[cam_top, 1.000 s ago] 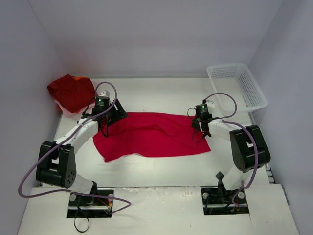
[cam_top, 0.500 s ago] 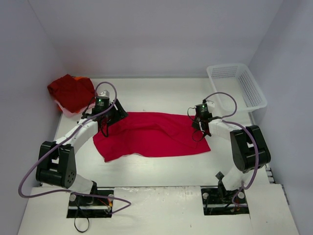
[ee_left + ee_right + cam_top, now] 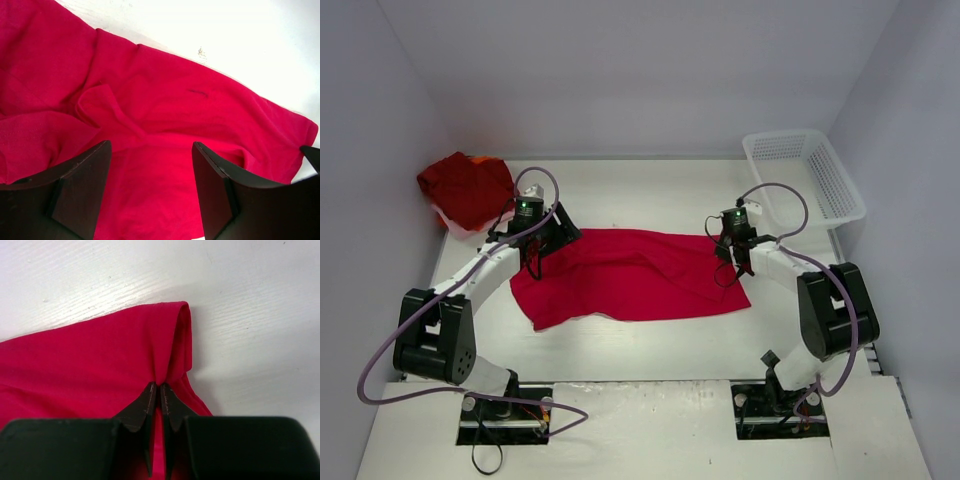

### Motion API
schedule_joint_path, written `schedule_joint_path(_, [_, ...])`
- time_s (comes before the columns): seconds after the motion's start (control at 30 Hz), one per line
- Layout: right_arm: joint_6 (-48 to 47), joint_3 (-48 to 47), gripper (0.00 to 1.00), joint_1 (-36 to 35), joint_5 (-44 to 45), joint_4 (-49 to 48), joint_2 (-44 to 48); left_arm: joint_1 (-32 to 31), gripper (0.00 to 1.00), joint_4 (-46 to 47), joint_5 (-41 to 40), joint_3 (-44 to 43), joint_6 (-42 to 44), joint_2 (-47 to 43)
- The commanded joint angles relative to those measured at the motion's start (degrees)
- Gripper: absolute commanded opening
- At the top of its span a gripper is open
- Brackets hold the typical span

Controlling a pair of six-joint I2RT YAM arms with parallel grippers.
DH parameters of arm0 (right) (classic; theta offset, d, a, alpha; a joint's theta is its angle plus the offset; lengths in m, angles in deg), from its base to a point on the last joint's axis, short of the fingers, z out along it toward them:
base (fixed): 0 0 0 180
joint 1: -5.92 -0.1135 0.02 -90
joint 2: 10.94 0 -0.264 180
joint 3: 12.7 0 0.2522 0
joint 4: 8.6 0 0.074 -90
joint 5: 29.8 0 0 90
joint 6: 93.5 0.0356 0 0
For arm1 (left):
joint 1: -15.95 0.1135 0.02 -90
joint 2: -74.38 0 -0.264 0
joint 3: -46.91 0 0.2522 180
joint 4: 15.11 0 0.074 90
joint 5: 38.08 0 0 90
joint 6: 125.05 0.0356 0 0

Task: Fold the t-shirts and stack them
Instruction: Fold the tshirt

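Note:
A red t-shirt [image 3: 630,272] lies spread across the middle of the table, wrinkled [image 3: 150,100]. My left gripper [image 3: 548,242] hovers over its far left corner, open, with bare cloth between the two dark fingers [image 3: 85,185]. At the shirt's far right corner [image 3: 170,335] my right gripper [image 3: 159,390] is shut, pinching a raised fold of the cloth between its tips; from above, that right gripper [image 3: 733,252] sits at the shirt's edge. A bundle of darker red t-shirts [image 3: 466,186] sits at the back left.
A white mesh basket [image 3: 807,175] stands at the back right, partly over the table's edge. White walls close in the back and both sides. Purple cables loop over both arms.
The right gripper's fingers have closed on the shirt's far right corner and the right arm has shifted slightly. The left arm has not moved.

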Motion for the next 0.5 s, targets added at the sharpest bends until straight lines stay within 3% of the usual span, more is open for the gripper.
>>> schedule_joint_path(0.0, [-0.97, -3.40, 0.03, 0.50, 3.13, 0.72, 4.05, 0.54, 0.60, 1.49, 0.31, -0.69, 0.64, -3.50])
schedule_joint_path(0.47, [-1.41, -4.55, 0.06, 1.11, 3.40, 1.86, 2.21, 0.98, 0.60, 1.76, 0.58, -0.34, 0.73, -3.50])
